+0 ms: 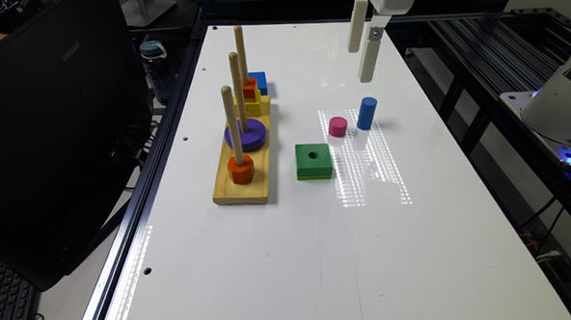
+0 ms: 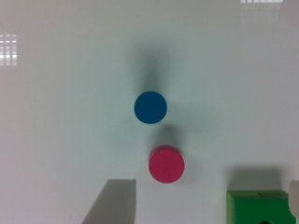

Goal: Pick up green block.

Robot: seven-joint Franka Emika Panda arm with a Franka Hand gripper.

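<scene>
I have the hand (image 1: 363, 49) hanging high over the far part of the white worktop (image 1: 280, 256), its two pale fingers spread apart with nothing between them, and in the wrist view one finger (image 2: 114, 203) shows at one side while a sliver of the other sits at the opposite edge, so I read it as open and empty. The green block (image 1: 313, 161) lies flat on the worktop well below the hand and off to one side of it, nearer the exterior camera than the fingers are, with the pink cylinder (image 1: 337, 127) and the blue cylinder (image 1: 366, 113) standing between the two. My judgement is that the step in hand is the approach: I should carry the hand sideways until the block is centred between the fingers, staying high enough to clear both cylinders, square the fingers to two opposite flat sides, then lower straight and close on the side walls. The pink cylinder stands just beside one corner, so I would pick the pair of sides that keeps a finger away from it. The block itself is a low square slab, dark green on top with a round centre hole and a lighter green band along its lower edge; a corner of it (image 2: 261, 207) shows in the wrist view
</scene>
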